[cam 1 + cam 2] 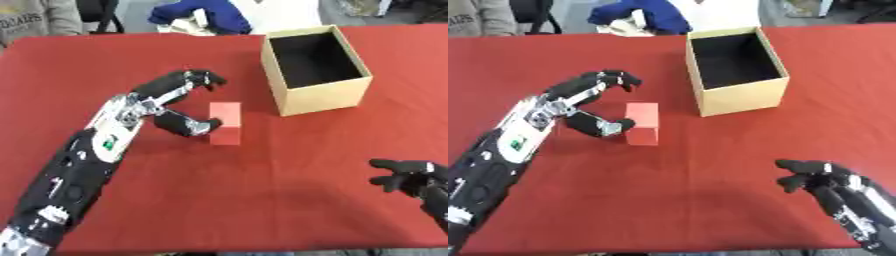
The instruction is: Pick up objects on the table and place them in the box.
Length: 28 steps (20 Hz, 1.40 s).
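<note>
left eye view: my left robot hand at the red block

my left robot hand (pixel 166 102) reaches over the red table (pixel 262 200) with its fingers spread apart and gripping nothing. the thumb (pixel 197 126) touches the left side of the red block (pixel 226 123), while the fingers (pixel 199 78) arch just beyond the block's far end. the block lies flat on the table, just near and left of the open cardboard box (pixel 315 70). my right robot hand (pixel 833 187) hovers above the near right corner, fingers relaxed and holding nothing.
</note>
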Each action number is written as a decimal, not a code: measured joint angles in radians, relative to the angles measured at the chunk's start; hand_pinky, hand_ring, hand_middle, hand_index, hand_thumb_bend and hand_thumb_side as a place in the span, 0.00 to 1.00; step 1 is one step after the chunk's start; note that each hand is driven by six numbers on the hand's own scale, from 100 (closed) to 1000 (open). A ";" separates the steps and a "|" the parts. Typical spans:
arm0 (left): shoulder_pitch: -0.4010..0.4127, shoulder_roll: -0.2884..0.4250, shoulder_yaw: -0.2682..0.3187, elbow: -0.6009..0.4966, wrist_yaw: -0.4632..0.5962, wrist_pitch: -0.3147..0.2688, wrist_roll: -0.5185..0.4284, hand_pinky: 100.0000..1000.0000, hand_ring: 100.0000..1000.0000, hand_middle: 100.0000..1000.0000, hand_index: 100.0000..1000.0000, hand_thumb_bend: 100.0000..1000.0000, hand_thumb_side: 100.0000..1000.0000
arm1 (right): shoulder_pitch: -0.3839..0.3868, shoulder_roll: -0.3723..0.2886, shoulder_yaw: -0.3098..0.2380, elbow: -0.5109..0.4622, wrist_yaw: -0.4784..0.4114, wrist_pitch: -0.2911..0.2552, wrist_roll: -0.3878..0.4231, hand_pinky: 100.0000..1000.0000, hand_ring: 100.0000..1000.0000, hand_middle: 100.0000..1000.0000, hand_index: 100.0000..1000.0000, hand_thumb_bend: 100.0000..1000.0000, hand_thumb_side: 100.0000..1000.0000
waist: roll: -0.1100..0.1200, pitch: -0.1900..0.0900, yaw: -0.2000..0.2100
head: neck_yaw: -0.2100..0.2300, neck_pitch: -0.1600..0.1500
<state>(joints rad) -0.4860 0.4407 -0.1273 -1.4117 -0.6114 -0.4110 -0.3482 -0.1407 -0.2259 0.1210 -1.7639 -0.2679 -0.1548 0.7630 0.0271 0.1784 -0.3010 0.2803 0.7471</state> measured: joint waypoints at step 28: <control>-0.038 0.000 -0.035 0.108 -0.123 -0.056 0.034 1.00 0.77 0.79 0.93 0.35 0.61 | 0.000 0.000 0.003 0.002 -0.001 0.001 0.005 0.83 0.94 0.54 0.80 0.00 0.51 | -0.001 -0.003 -0.013 | 0.009 0.001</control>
<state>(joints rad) -0.5241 0.4407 -0.1627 -1.3039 -0.7339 -0.4673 -0.3143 -0.1403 -0.2259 0.1237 -1.7617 -0.2689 -0.1537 0.7679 0.0262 0.1753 -0.3139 0.2892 0.7477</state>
